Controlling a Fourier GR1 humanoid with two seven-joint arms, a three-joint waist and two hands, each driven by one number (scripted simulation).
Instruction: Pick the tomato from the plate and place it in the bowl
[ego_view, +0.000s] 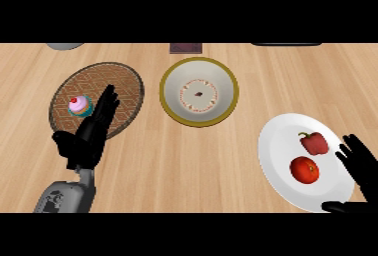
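Tomato (305, 169) sitting on white plate (277, 157), just left of right hand (361, 167) fingers, not touching. Fingers spread & straight, thumb low, holding nothing. Red pepper (314, 143) right above tomato. Bowl (199, 91) well up-left of fingers. Left hand (90, 135) w/ fingers straight, tips over brown plate (122, 80) beside cupcake (80, 105).

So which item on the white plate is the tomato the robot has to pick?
Look at the white plate at the counter's right side, beside the right hand. Two red things lie on it: the tomato is the nearer, round smooth one, while the red bell pepper beyond it is lobed with a stem.
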